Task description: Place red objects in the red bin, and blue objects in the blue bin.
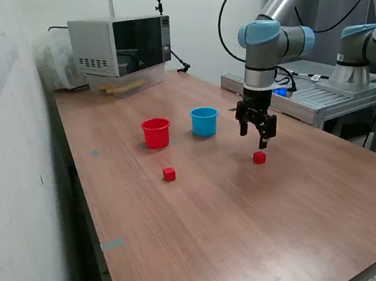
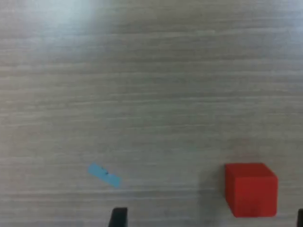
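Two small red cubes lie on the wooden table: one (image 1: 259, 157) just below my gripper (image 1: 253, 136), the other (image 1: 169, 174) nearer the table's front, toward the exterior view's left. The red bin (image 1: 155, 132) and the light-blue bin (image 1: 204, 121) stand upright side by side, to the exterior view's left of the gripper. My gripper hangs above the table with its fingers spread and nothing between them. In the wrist view a red cube (image 2: 251, 189) sits between the dark fingertips (image 2: 118, 216), closer to one of them.
A grey microwave (image 1: 119, 45) stands at the table's back corner on the exterior view's left. A second arm's base sits on a metal bench (image 1: 343, 88) behind the table. A small blue tape scrap (image 2: 104, 174) is stuck to the wood near the cube.
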